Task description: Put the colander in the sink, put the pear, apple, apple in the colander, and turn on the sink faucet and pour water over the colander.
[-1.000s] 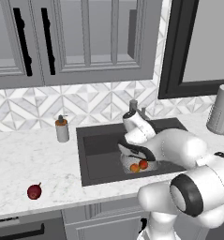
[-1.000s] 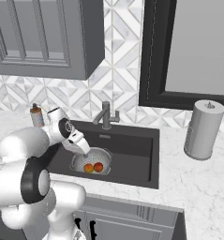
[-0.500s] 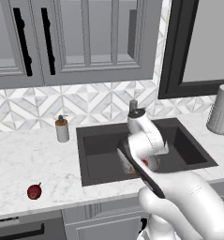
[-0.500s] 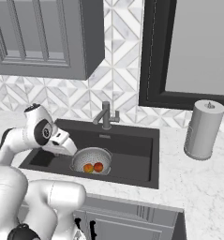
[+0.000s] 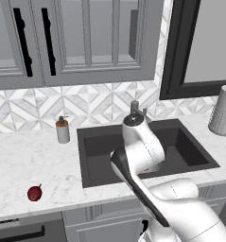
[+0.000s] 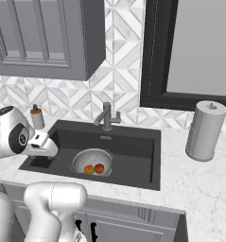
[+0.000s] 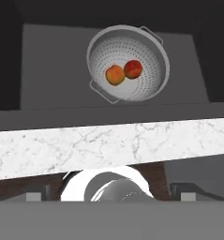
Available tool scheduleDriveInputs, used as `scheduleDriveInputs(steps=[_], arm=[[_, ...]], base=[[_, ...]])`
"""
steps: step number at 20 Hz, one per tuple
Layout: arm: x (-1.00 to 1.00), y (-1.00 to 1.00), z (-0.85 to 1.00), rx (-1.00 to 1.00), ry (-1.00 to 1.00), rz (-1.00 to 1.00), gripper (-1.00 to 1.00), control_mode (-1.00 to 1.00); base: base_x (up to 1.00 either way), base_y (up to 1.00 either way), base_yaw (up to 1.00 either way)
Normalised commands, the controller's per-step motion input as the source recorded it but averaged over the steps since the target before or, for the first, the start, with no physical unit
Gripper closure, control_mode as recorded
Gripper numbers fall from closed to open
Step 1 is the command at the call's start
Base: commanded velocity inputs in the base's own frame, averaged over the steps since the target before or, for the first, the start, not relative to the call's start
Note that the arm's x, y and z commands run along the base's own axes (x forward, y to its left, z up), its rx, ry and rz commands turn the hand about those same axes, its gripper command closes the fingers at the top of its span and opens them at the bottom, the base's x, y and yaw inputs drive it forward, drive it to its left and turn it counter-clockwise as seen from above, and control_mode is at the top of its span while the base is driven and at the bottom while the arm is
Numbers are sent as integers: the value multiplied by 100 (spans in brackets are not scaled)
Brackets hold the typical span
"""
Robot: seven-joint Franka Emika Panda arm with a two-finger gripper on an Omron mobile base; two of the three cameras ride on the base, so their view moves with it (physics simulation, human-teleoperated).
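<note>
The dark charcoal rectangular sink (image 6: pixel 133 156) is sitting sunk into the white marble counter (image 5: pixel 34 160), and everything else is best placed from it. The silver-grey perforated metal colander (image 6: pixel 92 160) is resting on the sink's floor, left of centre and in front of the short dull grey metal faucet (image 6: pixel 106 116), probably so that a stream from the spout can be swung over it. The two round orange-red apples (image 7: pixel 123 72) are lying touching each other in the colander's bottom. The small dark red-maroon pear (image 5: pixel 34 193) is lying on the counter well to the left of the sink, near the front edge, so it is the fruit not yet moved. The two-finger gripper (image 6: pixel 47 150) is hanging high near the sink's front edge with its jaws spread wide, holding and touching nothing
</note>
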Motion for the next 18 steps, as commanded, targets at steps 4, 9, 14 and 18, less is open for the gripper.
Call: scheduleDriveInputs(steps=[4,9,14,18], arm=[[0,79,4,7,15,17,-100,-100],[0,84,1,7,17,20,-100,-100],[6,94,-1,4,11,4,-100,-100],[2,89,-4,9,13,0,-100,-100]], base=[[0,0,0],[0,0,0],[0,0,0],[0,0,0]])
